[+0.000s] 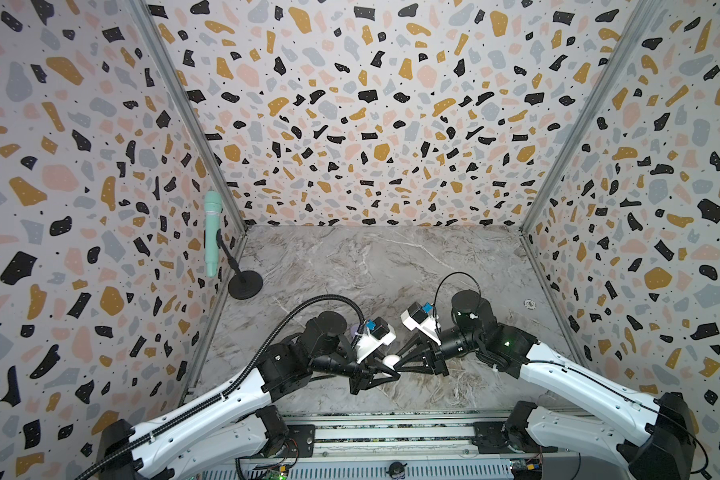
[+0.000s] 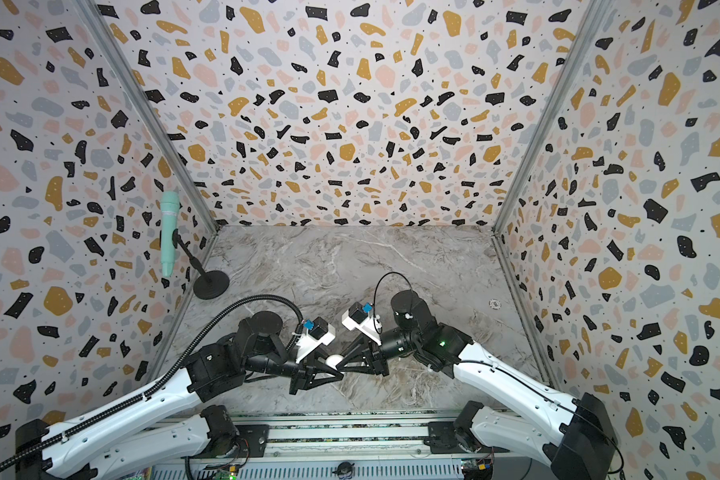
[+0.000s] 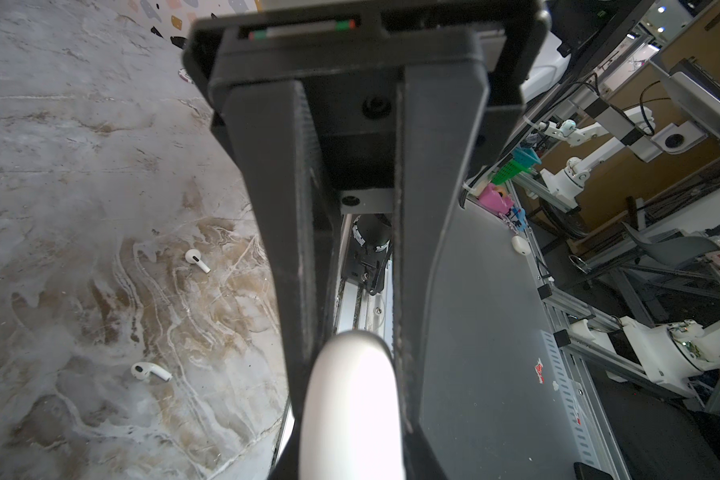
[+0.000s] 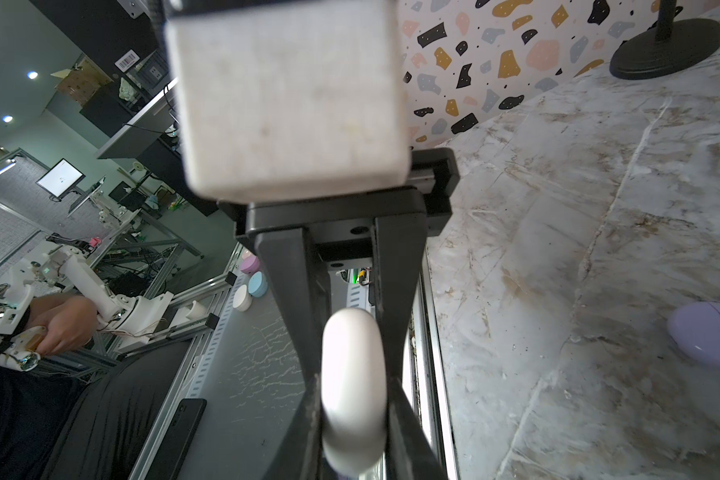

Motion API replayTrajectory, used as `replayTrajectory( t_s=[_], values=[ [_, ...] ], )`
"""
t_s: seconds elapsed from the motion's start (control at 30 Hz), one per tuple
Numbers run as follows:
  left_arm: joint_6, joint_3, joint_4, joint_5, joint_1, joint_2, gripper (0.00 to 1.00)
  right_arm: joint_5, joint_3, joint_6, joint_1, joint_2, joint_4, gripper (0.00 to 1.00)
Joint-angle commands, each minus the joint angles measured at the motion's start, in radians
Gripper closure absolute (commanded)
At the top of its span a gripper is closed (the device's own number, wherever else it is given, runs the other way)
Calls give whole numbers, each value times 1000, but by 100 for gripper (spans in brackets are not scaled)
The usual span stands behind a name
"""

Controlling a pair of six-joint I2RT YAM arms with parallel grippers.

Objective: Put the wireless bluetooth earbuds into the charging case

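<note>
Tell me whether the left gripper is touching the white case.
Touching. In the left wrist view the white case sits pinched between the two fingers of the left gripper. Both inner faces press against its sides, with no gap.

Marble-patterned tabletop (image 1: 391, 257), with places given from the meeting jaws of the left gripper (image 1: 389, 368) and right gripper (image 1: 400, 360). Two white earbuds (image 3: 197, 260) are laid flat on the marble to one side of the jaws, touching neither them nor each other. A closed lavender case (image 4: 711, 332) is set on the other side, well apart. The black stand base (image 1: 245, 284) is placed farther off still, by the wall corner. A small round disc (image 1: 530, 304) is seen far behind the right jaws.
</note>
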Motion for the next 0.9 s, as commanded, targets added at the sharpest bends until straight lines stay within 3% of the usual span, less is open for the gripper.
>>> replayTrajectory(
  t_s=[0.0,0.87],
  values=[
    [5,14,27,-9,3,-7,73,26,13,18,3,-18,22,100],
    [-5,19,27,-15,3,-52,72,105,-15,85,3,-58,88,100]
  ],
)
